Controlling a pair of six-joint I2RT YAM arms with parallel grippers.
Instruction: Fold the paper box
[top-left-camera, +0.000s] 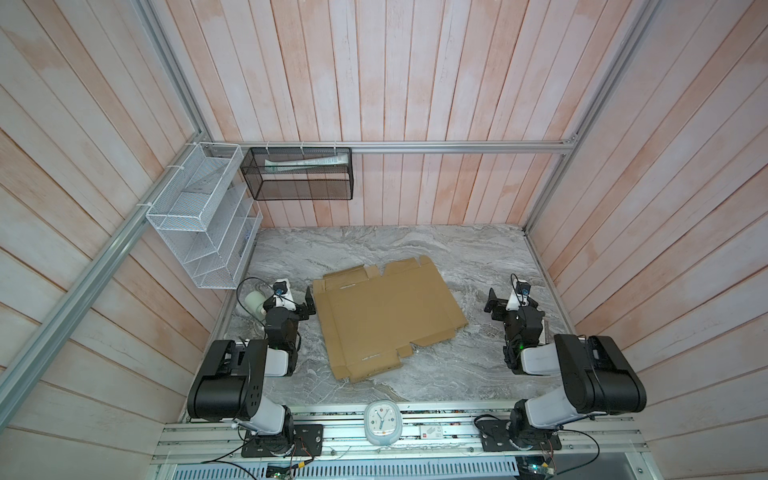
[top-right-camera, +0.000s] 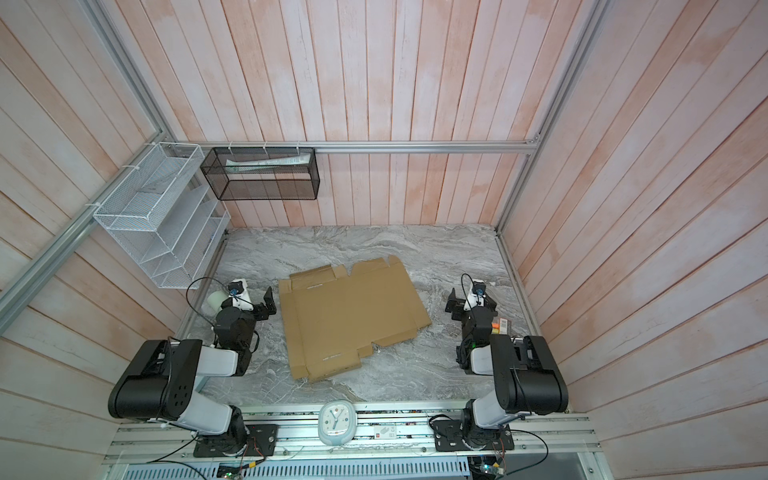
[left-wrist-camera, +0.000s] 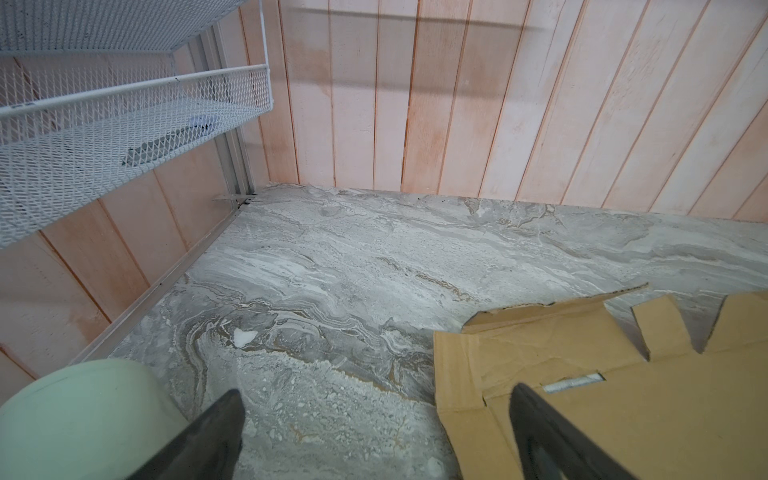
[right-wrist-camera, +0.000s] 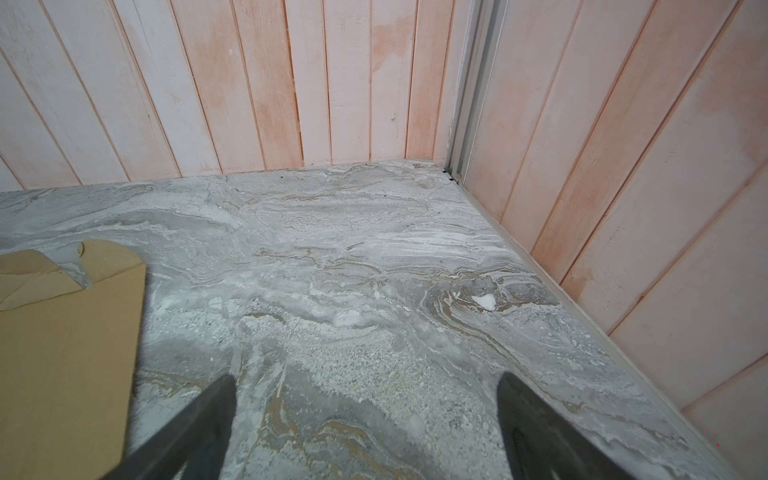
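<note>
Paper box (top-left-camera: 386, 316) lies flat, unfolded brown creased cardboard; left claw (left-wrist-camera: 377, 391) and right claw (right-wrist-camera: 368, 379) gape empty.

The left arm (top-left-camera: 226, 380) and right arm (top-left-camera: 598, 374) share boxy black joint housings, rounded white link shells, flat black base plates (top-left-camera: 309, 434), thin black cables (top-left-camera: 241, 289) looping at the wrists, and black wrist cameras (top-left-camera: 281, 287) with blue lenses; a green light (top-left-camera: 519, 345) glows on the right one.

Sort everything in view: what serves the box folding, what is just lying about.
For the job: flat cardboard box, left claw, right claw, both open.
Lying about: clock, white rack, black basket, pale green cylinder.
</note>
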